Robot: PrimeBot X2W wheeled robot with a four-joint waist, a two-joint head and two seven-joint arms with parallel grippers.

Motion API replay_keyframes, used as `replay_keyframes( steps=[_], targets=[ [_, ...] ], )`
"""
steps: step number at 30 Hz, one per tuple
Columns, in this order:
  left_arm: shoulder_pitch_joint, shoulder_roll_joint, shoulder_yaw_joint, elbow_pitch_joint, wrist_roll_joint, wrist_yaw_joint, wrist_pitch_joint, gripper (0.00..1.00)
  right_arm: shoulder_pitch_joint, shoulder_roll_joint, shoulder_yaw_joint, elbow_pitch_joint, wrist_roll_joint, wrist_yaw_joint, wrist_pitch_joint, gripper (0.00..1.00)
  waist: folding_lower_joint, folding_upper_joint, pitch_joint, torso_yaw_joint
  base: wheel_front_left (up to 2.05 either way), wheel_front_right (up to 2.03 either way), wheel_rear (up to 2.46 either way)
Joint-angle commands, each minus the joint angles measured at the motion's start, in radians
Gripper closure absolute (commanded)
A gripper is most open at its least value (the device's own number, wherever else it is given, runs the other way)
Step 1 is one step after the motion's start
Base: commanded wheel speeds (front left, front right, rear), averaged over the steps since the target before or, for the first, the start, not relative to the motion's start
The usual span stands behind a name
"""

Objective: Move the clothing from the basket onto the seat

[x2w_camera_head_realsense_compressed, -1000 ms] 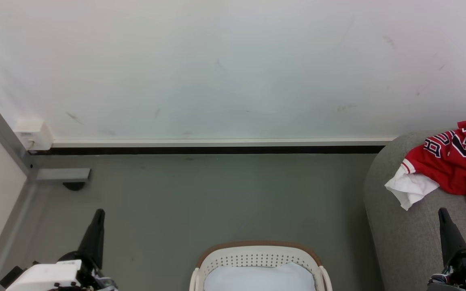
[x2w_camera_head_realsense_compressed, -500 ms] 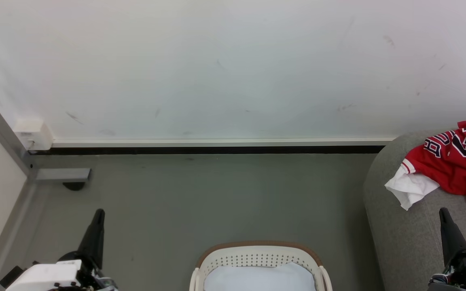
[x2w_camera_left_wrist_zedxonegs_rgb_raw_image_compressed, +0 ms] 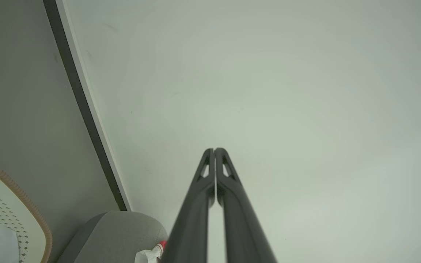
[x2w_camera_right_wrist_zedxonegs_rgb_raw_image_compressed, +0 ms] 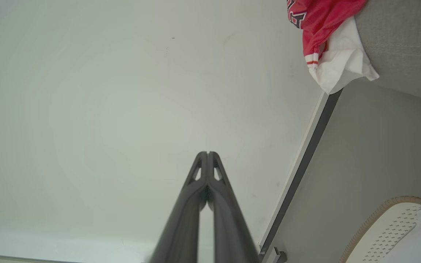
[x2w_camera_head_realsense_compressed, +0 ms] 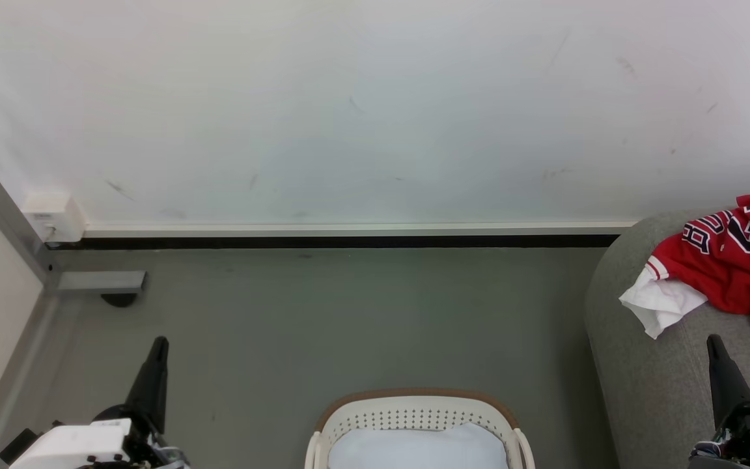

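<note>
Grey fabric sofa (x2w_camera_head_realsense_compressed: 661, 391), cut off at the right, carries the red lettered jersey (x2w_camera_head_realsense_compressed: 733, 267), whose white part drapes over the rounded edge just beyond the clenched, empty right fingers (x2w_camera_head_realsense_compressed: 723, 378). Partly cropped below, the white perforated plastic basket (x2w_camera_head_realsense_compressed: 417, 407) holds a pale blue cloth (x2w_camera_head_realsense_compressed: 417, 449). Bare grey floor (x2w_camera_head_realsense_compressed: 323, 312) lies between it and the clenched left fingers (x2w_camera_head_realsense_compressed: 152, 384).

left gripper (x2w_camera_head_realsense_compressed: 160, 345): two long matte-black fingers, tapering to a skinny point
right gripper (x2w_camera_head_realsense_compressed: 712, 342): same black spike look tbh
fingertips (x2w_camera_left_wrist_zedxonegs_rgb_raw_image_compressed: 209, 152): little triangular cutouts just below the ends
wrist housings (x2w_camera_head_realsense_compressed: 72, 443): chunky white blocks on rounded black joints, tiny dark screws, some wires poking out
</note>
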Motion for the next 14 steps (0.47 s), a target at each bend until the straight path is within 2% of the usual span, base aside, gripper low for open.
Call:
replay_keyframes(
  steps=[1,14],
  targets=[
    [-0.007,0.002,0.003,-0.004,-0.013,0.000,0.003,1.00,-0.014,-0.007,0.001,-0.004,0.009,-0.002,-0.006,1.00,0.0000,0.0000,0.000,0.000,0.00,0.00,0.00],
    [-0.007,0.002,0.002,-0.004,-0.013,0.000,0.003,1.00,-0.015,-0.016,0.009,-0.007,0.016,-0.002,-0.012,1.00,0.0000,0.0000,0.000,0.000,0.00,0.00,0.00]
  ],
)
